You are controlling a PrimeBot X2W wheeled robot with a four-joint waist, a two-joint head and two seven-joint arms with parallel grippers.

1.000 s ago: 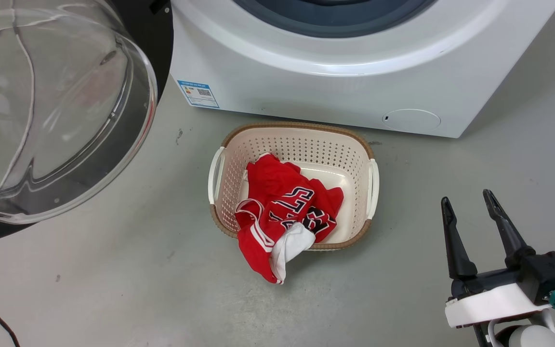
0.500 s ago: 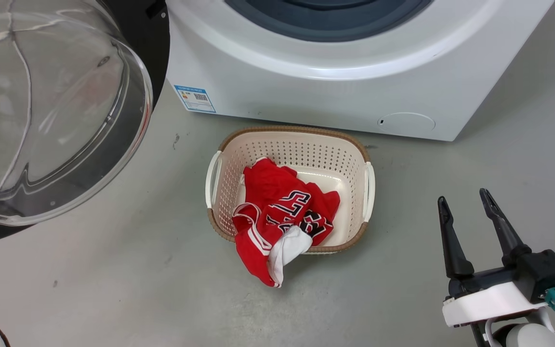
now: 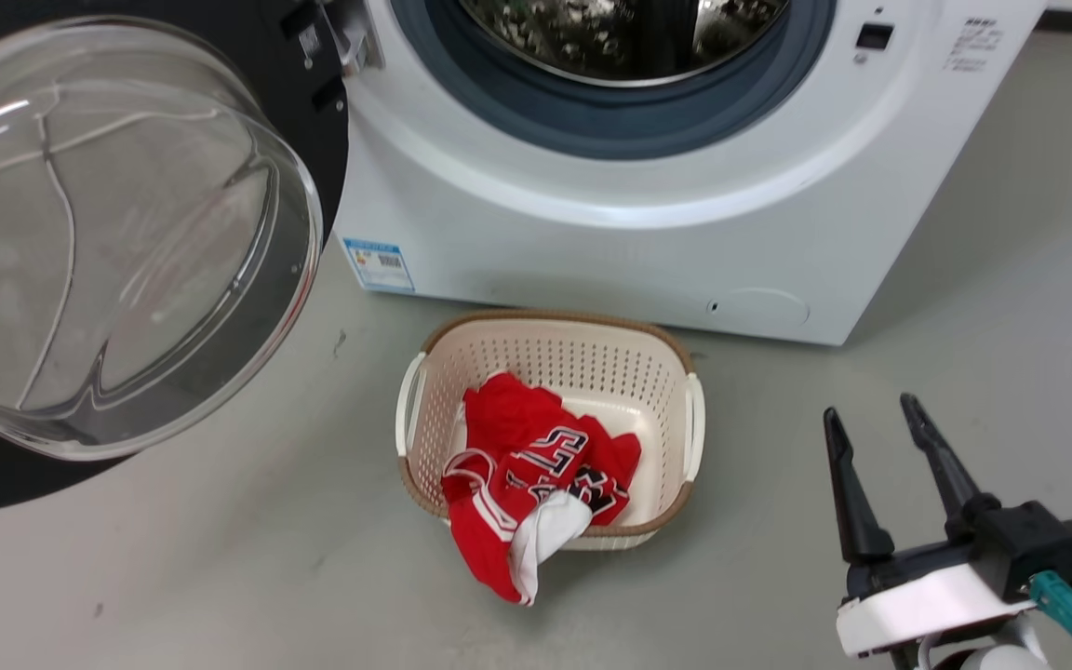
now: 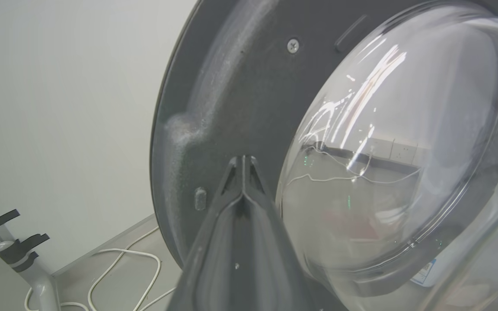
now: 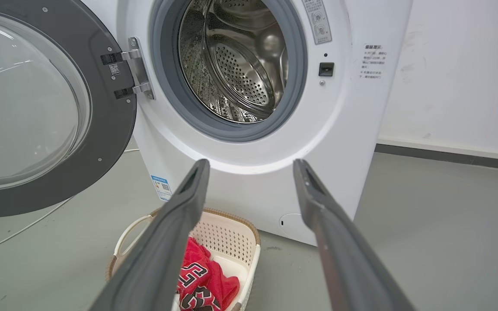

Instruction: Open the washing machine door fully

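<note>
The washing machine door, a black disc with a clear domed glass bowl, stands swung out to the left of the white washing machine. In the right wrist view the door hangs on a metal hinge beside the open steel drum. My left gripper is shut with nothing in it. Its tips are at the door's dark inner ring, just left of the bowl; I cannot tell if they touch. My right gripper is open low at the right, away from the machine.
A cream perforated basket holding a red jersey sits on the grey floor in front of the machine. White cables and a stand lie behind the door. A wall stands to the machine's right.
The head camera has tilted up, so the whole picture slid down and the drum opening and hinge now show. The right gripper stays open in the same corner.
</note>
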